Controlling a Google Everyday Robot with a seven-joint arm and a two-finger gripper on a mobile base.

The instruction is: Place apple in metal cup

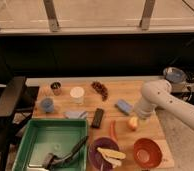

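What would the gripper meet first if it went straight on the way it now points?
Most likely the apple: the gripper hangs close above it, pointing down. Depth is unclear, so it may touch the table beside it.

The hand [139,118], beside the apple [133,123], is mostly hidden by the arm [157,97].

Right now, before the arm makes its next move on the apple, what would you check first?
1. The apple lies free on the table: ok.
2. The tool is open: ok.
3. The tool hangs right at the apple: ok.
4. The tool is touching the apple: cannot tell.
5. The metal cup stands upright, apart from the white cup: ok.
6. The metal cup is empty: cannot tell, its inside is dark.
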